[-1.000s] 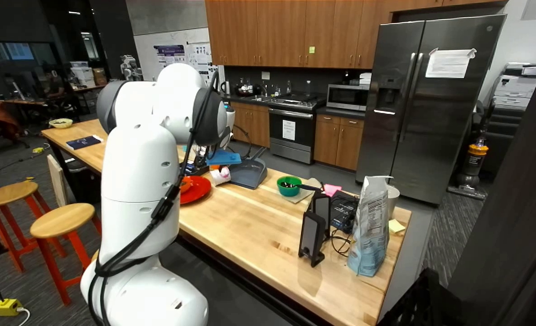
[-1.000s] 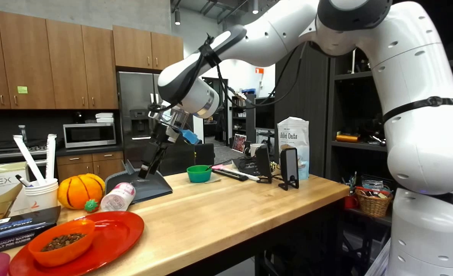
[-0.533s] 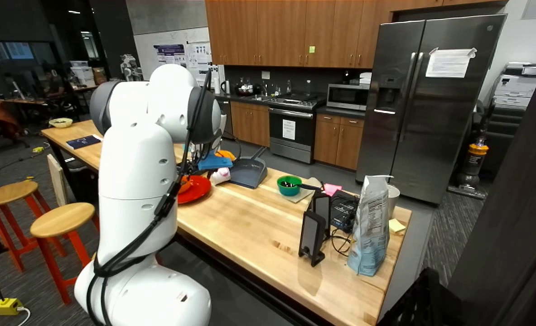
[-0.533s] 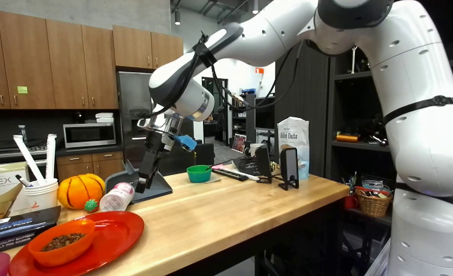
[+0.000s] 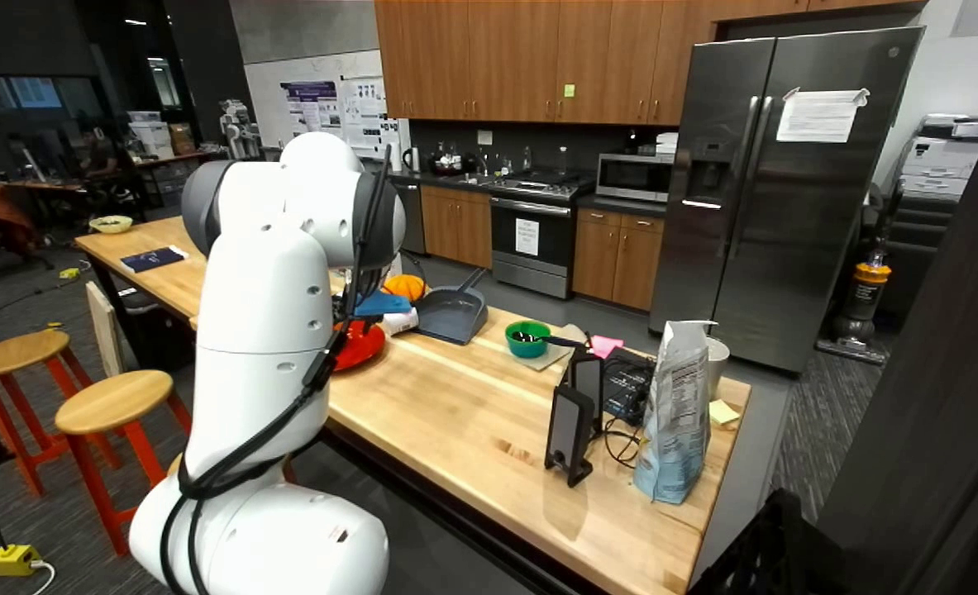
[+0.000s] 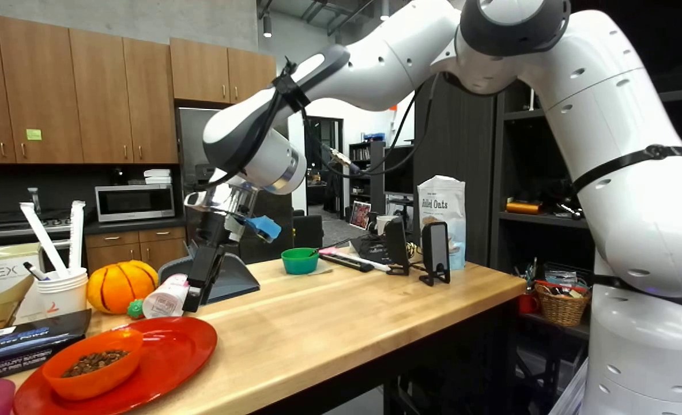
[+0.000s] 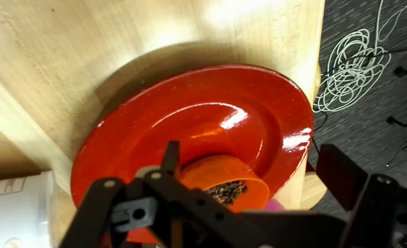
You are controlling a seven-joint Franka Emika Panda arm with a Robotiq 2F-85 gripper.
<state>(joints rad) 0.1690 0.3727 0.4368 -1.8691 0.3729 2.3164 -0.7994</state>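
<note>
The black two-finger gripper (image 7: 249, 153) has its fingers spread wide; between them, in the wrist view, shows a smooth round orange bowl (image 7: 220, 168) holding small dark brown bits (image 7: 229, 191). It sits on a glossy broad-rimmed red plate (image 7: 196, 117), at the plate's five o'clock. A white cylindrical tub (image 7: 14, 210) with printed markings lies on its side toward eight o'clock. In an exterior view the white jointed arm (image 6: 485, 80) runs from four o'clock to a bent elbow at one, then slants down to a wrist at ten, fingertips pointing between six and seven. From the gripper there, a dark grey dustpan (image 6: 234, 279) lies behind at two, a small green bowl (image 6: 299, 262) farther on, near three.
</note>
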